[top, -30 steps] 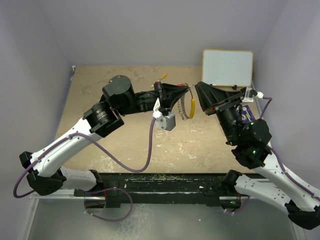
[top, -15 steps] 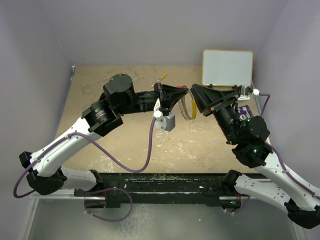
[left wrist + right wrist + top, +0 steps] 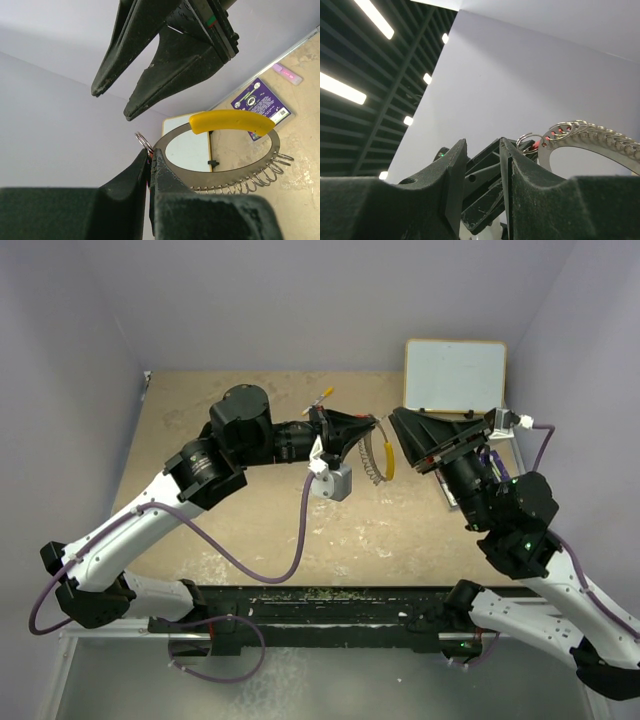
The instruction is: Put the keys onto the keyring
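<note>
The left end effector [image 3: 149,161] is pinching the flat band of the keyring [image 3: 220,172], its fingers pressed together on the metal with no gap showing. Right at that pinch point the keys [image 3: 144,141] are sitting. Only a small split ring and a sliver of red are showing there, and the blades cannot be made out.

From the grip, the keyring is reaching away toward the right arm. Its long span is running outward from the left fingertips, with the silver coils [image 3: 255,177] strung along the lower side and the yellow arc [image 3: 232,122] capping the far side.

Just beyond, the right end effector [image 3: 112,104] is hovering close to the ring without touching it. Its fingers are standing moderately apart and carrying nothing. In the right wrist view the keys [image 3: 532,142] are lying off to the right of the finger gap, not in line with it. Judging from that, the coming move is turning on a small sideways shift of the right arm, which is the free one and already near.

Farther back, a whiteboard [image 3: 187,150] and a purple card [image 3: 260,102] are resting on the surface [image 3: 300,195].
</note>
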`<action>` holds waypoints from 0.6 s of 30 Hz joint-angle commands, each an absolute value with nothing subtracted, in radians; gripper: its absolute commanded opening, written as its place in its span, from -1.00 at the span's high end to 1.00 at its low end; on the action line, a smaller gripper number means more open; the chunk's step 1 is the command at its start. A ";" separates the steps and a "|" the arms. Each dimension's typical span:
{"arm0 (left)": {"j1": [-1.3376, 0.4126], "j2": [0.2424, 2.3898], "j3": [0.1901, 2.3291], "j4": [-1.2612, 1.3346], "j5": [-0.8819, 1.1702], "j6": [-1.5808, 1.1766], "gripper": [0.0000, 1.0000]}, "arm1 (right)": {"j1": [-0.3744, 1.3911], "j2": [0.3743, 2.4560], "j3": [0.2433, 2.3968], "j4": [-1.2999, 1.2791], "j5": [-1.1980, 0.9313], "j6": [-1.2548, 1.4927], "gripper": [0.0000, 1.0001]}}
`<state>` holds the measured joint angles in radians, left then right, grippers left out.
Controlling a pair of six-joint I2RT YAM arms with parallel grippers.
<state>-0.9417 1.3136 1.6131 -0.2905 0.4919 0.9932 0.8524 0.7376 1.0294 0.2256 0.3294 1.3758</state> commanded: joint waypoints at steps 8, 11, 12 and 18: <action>-0.929 1.311 1.672 -0.265 0.514 1.023 0.93 | 0.853 0.747 1.069 0.202 0.311 1.361 0.26; -0.929 1.310 1.672 -0.265 0.513 1.022 0.93 | 0.853 0.751 1.069 0.192 0.305 1.371 0.26; -0.929 1.311 1.674 -0.265 0.512 1.022 0.93 | 0.853 0.753 1.069 0.191 0.303 1.373 0.26; -0.928 1.314 1.681 -0.265 0.518 1.012 0.93 | 0.853 0.759 1.062 0.193 0.304 1.383 0.26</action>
<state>-0.9337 1.3163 1.6234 -0.3103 0.4923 1.0111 0.8524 0.7536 1.0302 0.1642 0.3180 1.3777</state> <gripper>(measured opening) 0.044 0.372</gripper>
